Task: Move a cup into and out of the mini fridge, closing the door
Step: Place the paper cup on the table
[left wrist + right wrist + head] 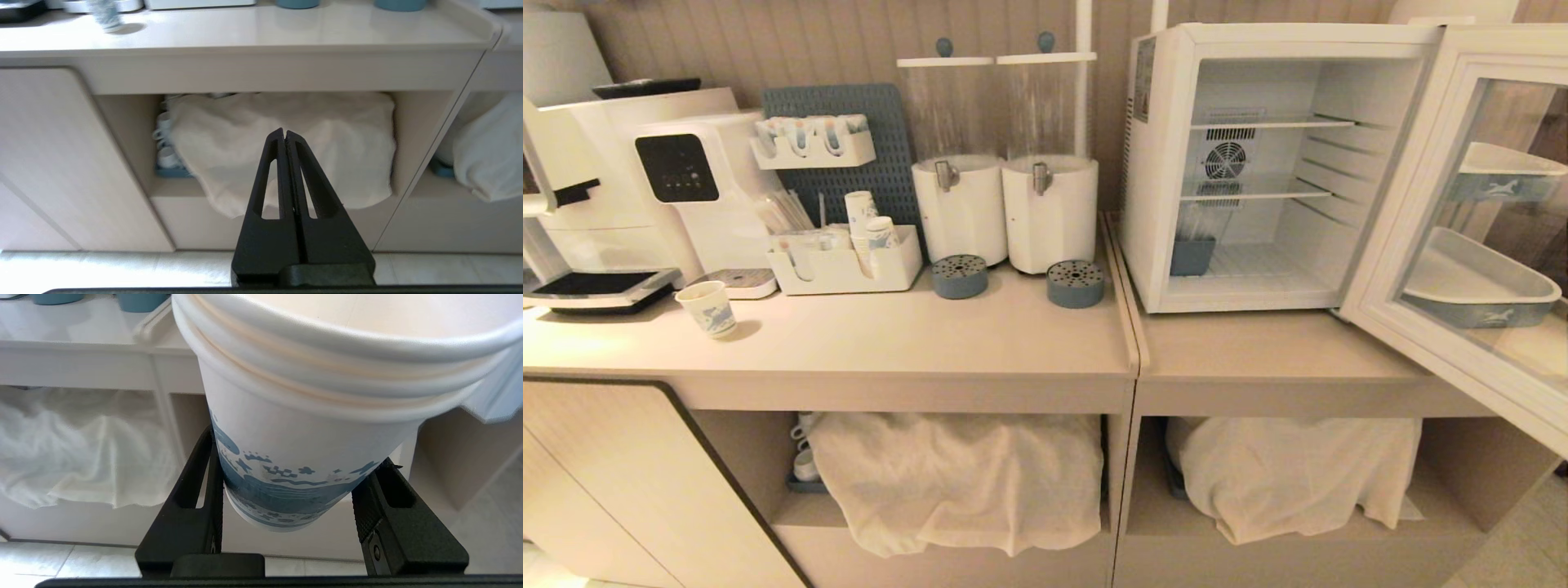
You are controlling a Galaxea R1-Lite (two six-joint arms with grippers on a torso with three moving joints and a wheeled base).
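1. Right gripper (288, 490): jaws part open, clamped on the lower body of the cup (310, 428), one finger on each side. The cup sits upright, white with a blue printed band, and its inside shows clean. It is off the counter, held low in front of the cabinet. Neither arm shows in the head view.
2. Left gripper (284, 136): jaws fully closed, fingers pressed together, holding nothing. It hangs low, facing the open shelf under the counter.
3. Fridge (1168, 163): stands on the right-hand counter (1258, 343), toward its back edge. Two wire shelves and a round rear fan are visible inside. A small blue-grey container sits at the back left of its floor.
4. Door (1388, 245): swung wide open to the right, out past the counter's front edge. Its glass shows two white-and-blue trays behind it.
5. Second cup (707, 308): same blue pattern, standing on the left part of the left-hand counter, beside the coffee machine (678, 188). Contents cannot be made out.
6. Back edge of the left counter: an organiser (841, 273) holding stacked cups (862, 216), then two clear dispensers (1005, 163) with round blue drip trays in front.
7. Under the counters: open shelves with pale cloths (956, 478) draped over whatever is stored there. White mugs peek out at the left edge of the left shelf.
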